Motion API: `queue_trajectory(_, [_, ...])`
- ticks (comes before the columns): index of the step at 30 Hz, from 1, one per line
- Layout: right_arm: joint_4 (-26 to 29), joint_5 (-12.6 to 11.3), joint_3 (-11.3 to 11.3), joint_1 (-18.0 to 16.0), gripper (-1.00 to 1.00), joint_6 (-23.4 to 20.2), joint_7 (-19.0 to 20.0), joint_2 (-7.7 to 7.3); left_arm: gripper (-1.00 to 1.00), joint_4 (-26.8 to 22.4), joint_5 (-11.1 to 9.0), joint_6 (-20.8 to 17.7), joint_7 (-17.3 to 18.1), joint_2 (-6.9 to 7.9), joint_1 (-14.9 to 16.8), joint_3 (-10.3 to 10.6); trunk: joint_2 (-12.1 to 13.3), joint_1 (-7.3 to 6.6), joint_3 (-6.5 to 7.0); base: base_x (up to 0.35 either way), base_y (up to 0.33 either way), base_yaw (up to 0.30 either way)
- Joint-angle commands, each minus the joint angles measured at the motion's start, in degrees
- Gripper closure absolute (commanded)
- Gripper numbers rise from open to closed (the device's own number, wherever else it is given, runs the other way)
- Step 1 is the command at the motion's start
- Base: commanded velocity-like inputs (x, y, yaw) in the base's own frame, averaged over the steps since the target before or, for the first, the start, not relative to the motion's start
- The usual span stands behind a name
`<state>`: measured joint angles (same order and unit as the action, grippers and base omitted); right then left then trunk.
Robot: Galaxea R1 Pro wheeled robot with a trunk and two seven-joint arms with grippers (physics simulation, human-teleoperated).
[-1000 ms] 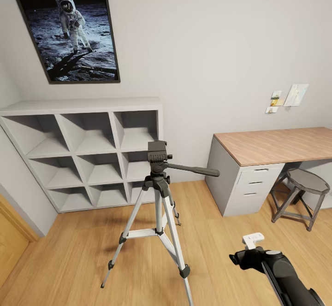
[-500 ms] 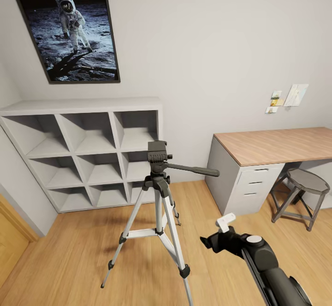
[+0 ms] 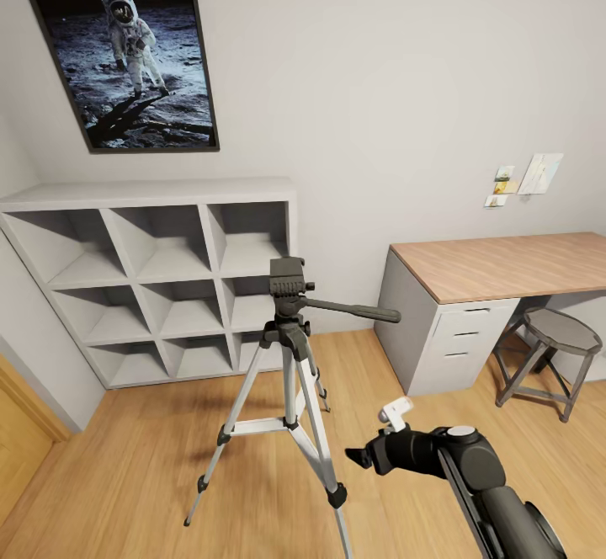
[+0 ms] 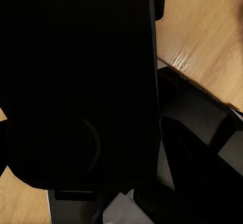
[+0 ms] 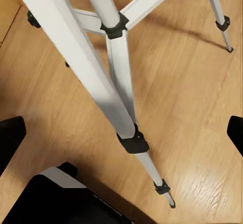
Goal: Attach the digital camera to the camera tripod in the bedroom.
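Observation:
The camera tripod [image 3: 290, 348] stands on the wood floor in the middle of the bedroom, with silver legs, a black head [image 3: 287, 277] with nothing mounted on it, and a pan handle [image 3: 353, 310] pointing right. My right gripper [image 3: 360, 458] hovers low, just right of the tripod's front leg. In the right wrist view that gripper [image 5: 121, 133] is open, its black fingertips [image 5: 10, 138] wide apart, with the silver leg [image 5: 91, 77] beyond them. A large black shape [image 4: 76, 82] sits right at the lens in the left wrist view; I cannot tell whether it is the digital camera.
A white cube shelf [image 3: 160, 281] stands against the wall behind the tripod, under an astronaut poster [image 3: 126, 62]. A wood-topped white desk [image 3: 497, 268] and a grey round stool [image 3: 555, 348] are at the right. Open floor lies left of the tripod.
My right arm has swung left across the floor, bringing the gripper close to the tripod's front leg. The tripod and the view have not moved.

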<state>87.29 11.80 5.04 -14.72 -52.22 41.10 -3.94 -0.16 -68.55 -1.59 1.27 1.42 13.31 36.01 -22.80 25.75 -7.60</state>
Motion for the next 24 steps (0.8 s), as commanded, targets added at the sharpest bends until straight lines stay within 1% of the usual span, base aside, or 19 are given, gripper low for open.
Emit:
queue_trajectory(1, [0.1,0.6,-0.3,-0.1,-1.00,-0.1,0.5,-0.08,1.00,0.0,-0.5,-0.2,0.1,0.01,0.0,0.5,-0.1,0.03,-0.12,0.000,0.000,0.000])
queue_trajectory(6, [0.1,0.9,-3.1,0.0,-1.00,-0.1,0.4,-0.29,1.00,0.0,-0.5,-0.2,0.1,-0.01,0.0,0.5,-0.1,0.03,-0.12,-0.001,0.000,0.000])
queue_trajectory(10, [0.2,0.9,-4.2,0.0,-1.00,-0.1,0.4,-0.36,1.00,0.0,-0.5,-0.2,0.1,-0.11,0.0,0.5,-0.1,0.03,-0.12,-0.106,0.000,0.000])
queue_trajectory(14, [0.2,1.1,-4.4,-0.1,-1.00,-0.1,0.4,-0.17,1.00,0.0,-0.5,-0.2,0.1,-0.10,0.0,0.5,-0.1,0.03,-0.12,-0.227,0.000,0.000])
queue_trajectory(20, [0.1,1.1,-4.4,0.0,-1.00,-0.1,0.4,0.20,1.00,0.0,-0.5,-0.2,0.1,-0.13,0.0,0.5,-0.1,0.03,-0.12,-0.047,0.004,0.000])
queue_trajectory(24, [0.1,1.2,-4.4,0.0,-1.00,-0.1,0.4,0.30,1.00,0.0,-0.5,-0.2,0.1,-0.12,0.0,0.5,-0.1,0.03,-0.12,-0.170,0.046,0.000])
